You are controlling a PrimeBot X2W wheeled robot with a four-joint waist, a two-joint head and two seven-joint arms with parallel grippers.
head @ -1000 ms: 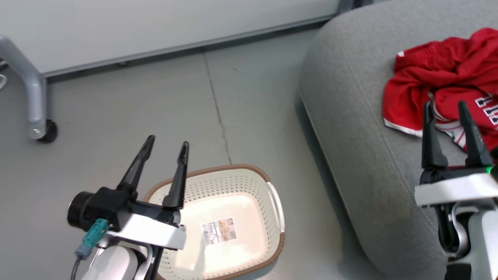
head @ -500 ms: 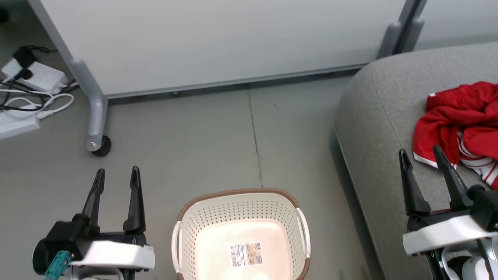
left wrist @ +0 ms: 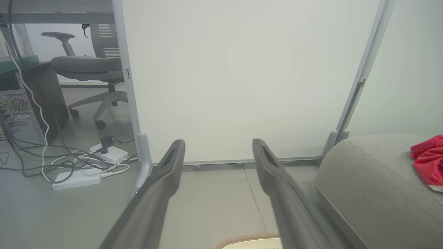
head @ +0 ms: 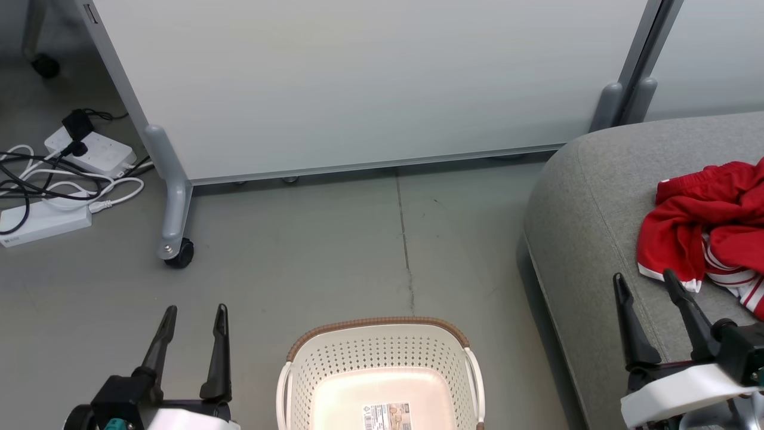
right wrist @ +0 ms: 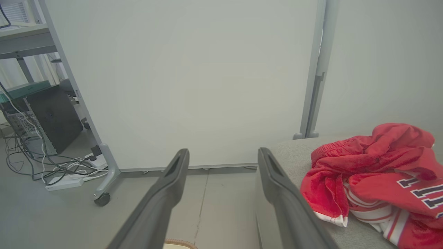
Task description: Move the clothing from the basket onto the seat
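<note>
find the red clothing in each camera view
Head view: clothing at the right edge, on the seat.
Left wrist view: clothing at the far right edge, partly cut off.
Right wrist view: clothing at lower right, on the seat.
Shared landmark: the seat's rounded end.

grey floor (head: 310,257), cream basket (head: 370,355) on it, power strips (head: 45,222) at left, red clothing (head: 698,221) heaped on grey sofa (head: 591,239)

Office or lab space, not a home. Wheeled partition panels (head: 370,89) on castors (head: 179,255), swivel office chair (left wrist: 86,65), PC tower (left wrist: 19,117) on the floor, power strips (head: 42,222) with loose cables (head: 30,164) across bare grey concrete floor (head: 298,257). Grey sofa (head: 597,203) at the floor's right edge.
</note>
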